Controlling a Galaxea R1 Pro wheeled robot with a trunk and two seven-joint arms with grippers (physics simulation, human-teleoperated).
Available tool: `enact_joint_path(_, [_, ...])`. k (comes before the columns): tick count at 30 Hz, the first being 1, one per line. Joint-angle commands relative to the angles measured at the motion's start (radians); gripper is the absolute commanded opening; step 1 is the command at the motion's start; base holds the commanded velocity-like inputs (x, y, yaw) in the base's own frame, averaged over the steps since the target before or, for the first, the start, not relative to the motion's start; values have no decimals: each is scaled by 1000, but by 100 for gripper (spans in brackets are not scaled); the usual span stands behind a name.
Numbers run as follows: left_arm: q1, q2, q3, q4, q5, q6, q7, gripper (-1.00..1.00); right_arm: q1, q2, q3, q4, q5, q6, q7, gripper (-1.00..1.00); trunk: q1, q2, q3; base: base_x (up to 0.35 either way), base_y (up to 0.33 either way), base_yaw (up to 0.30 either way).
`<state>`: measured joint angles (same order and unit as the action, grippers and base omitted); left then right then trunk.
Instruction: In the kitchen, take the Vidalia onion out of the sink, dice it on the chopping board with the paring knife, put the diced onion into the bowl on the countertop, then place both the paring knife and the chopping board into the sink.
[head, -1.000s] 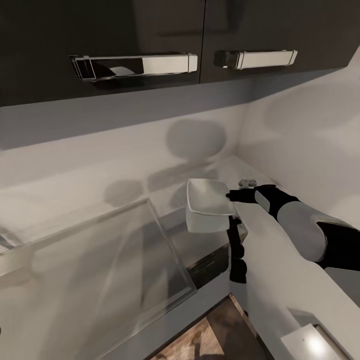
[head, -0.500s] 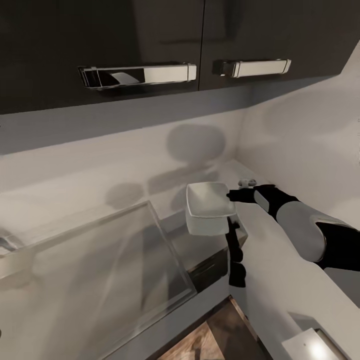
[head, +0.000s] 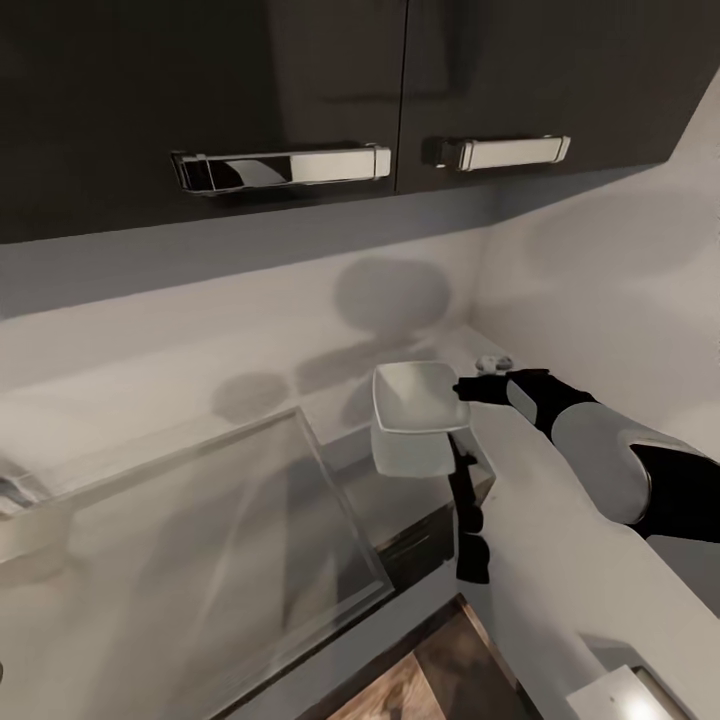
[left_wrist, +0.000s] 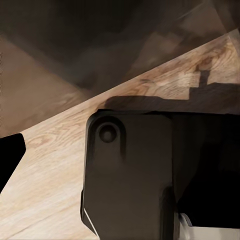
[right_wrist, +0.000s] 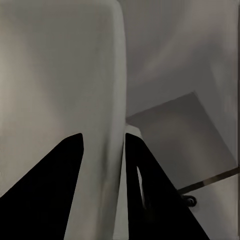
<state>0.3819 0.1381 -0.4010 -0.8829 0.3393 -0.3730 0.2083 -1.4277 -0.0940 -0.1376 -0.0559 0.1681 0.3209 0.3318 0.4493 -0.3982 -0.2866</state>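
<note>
the right gripper is clamped on the rim of the bowl, one finger inside and one outside, holding it up off the countertop near the corner. keep the bowl level (the pinch is thin). the left gripper's state i cannot tell.

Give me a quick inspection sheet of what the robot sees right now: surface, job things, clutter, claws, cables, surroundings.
Surface: grey countertop running into a corner; the sink's flat drainboard is set into its left part.
Job's things: white bowl, lifted off the countertop by its rim.
Clutter: small grey object behind the bowl, too small to identify.
Claws: right claw shut on the bowl's rim; left claw: cannot tell from its camera.
Cables: nothing seen.
Surroundings: dark wall cabinets with chrome handles, pale walls, wood floor.
</note>
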Motion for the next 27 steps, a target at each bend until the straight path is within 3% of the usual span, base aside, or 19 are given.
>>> enact_joint_path(1, [-1, 2, -6, -1, 6, -3, 8, 100, 0, 0, -11, -3, 10, 2, 4, -100, 1, -2, 0, 0, 0, 0])
enact_joint_path(8, [-1, 0, -6, -2, 5, -3, 8, 100, 0, 0, -12, -7, 10, -5, 4, -100, 1, -2, 11, -58, 0, 0])
enact_joint_path(27, [-1, 1, -7, 6, 6, -3, 8, 100, 0, 4, -11, -6, 7, -4, 5, -100, 1, -2, 38, -315, 9, 31])
